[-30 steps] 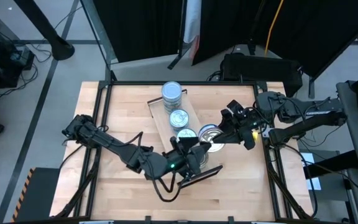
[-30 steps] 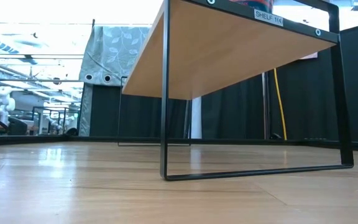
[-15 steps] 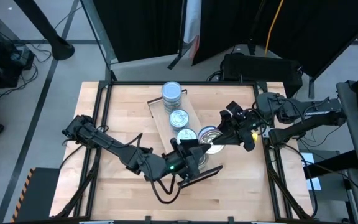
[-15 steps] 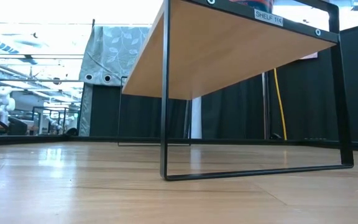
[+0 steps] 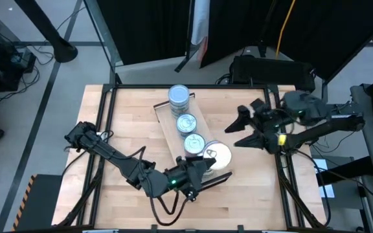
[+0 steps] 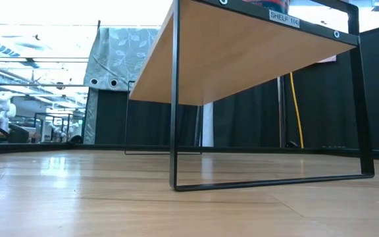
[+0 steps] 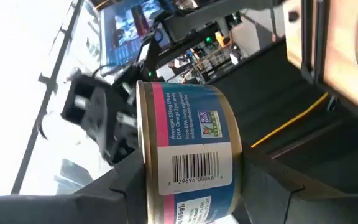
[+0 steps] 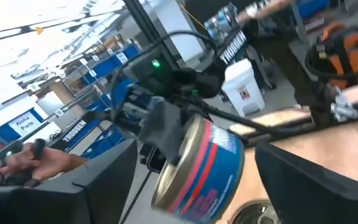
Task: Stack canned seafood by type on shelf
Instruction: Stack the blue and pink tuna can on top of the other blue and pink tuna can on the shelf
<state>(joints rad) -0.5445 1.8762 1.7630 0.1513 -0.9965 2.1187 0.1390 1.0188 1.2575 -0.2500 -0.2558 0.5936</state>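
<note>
**Blue-and-pink tin in left grip**

Blue-labelled tin [image 7: 188, 168] clamped between the left end effector [image 5: 199, 169] fingers, held upright at the shelf's [image 5: 172, 133] near end. Beyond it, three stacks of tins [image 5: 184, 122] line the shelf. Right end effector [image 5: 240, 127] — fingers spread, empty — hangs off to the side.

Overhead camera facing down at an angle, low camera level under shelf [image 6: 242, 52], wrist cameras close (both on one can [image 7: 188, 162])

black curtains [image 5: 303, 26] behind the wooden counter [image 5: 135, 123], grey floor [image 5: 57, 84], yellow cable [image 5: 281, 26], patterned grey drape [image 6: 120, 85], bright ceiling lights beyond
</note>
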